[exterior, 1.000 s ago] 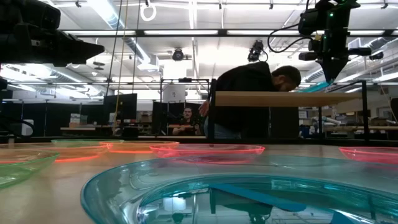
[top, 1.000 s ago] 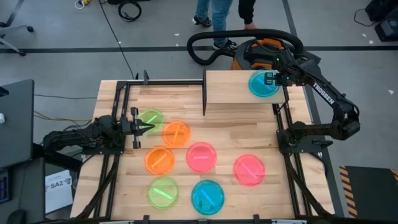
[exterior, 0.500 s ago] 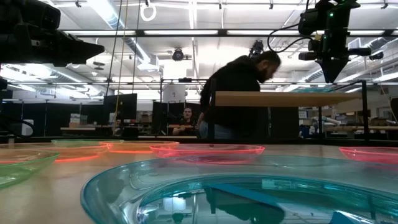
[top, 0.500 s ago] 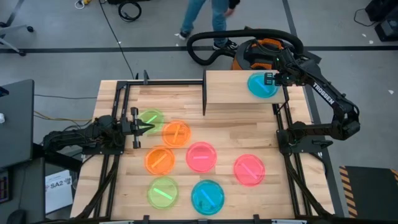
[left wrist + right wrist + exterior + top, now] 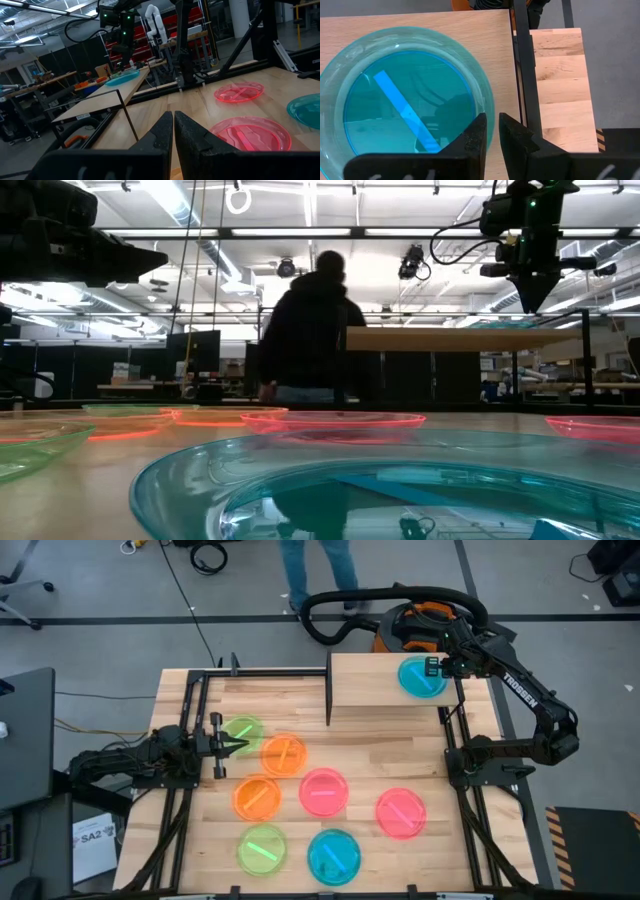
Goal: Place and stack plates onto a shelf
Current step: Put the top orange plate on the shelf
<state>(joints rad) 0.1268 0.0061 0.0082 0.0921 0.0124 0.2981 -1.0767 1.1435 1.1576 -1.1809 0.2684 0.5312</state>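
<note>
1. Your right gripper (image 5: 436,666) is up at the shelf (image 5: 375,680), right over its right end, and its claw is drawn narrow with only a slim gap between the fingers; nothing sits between them in the right wrist view.
2. The teal plate (image 5: 422,675) lies flat on the shelf's right end, just beside that gripper, with the fingers over its rim.
3. Your left gripper (image 5: 232,746) waits near the table's left edge, claw pinched nearly closed and holding nothing, its tips by the rim of a green plate (image 5: 243,730).
4. Still down on the table: an orange plate (image 5: 283,755) overlapping that green one, and a second orange plate (image 5: 257,797) below it.
5. Two pink plates, one mid-table (image 5: 323,791) and one (image 5: 401,813) toward the right edge.
6. Along the front edge you have another green plate (image 5: 262,848) and a second teal plate (image 5: 333,856).
7. A person (image 5: 312,330) stands beyond the table's far edge.
</note>
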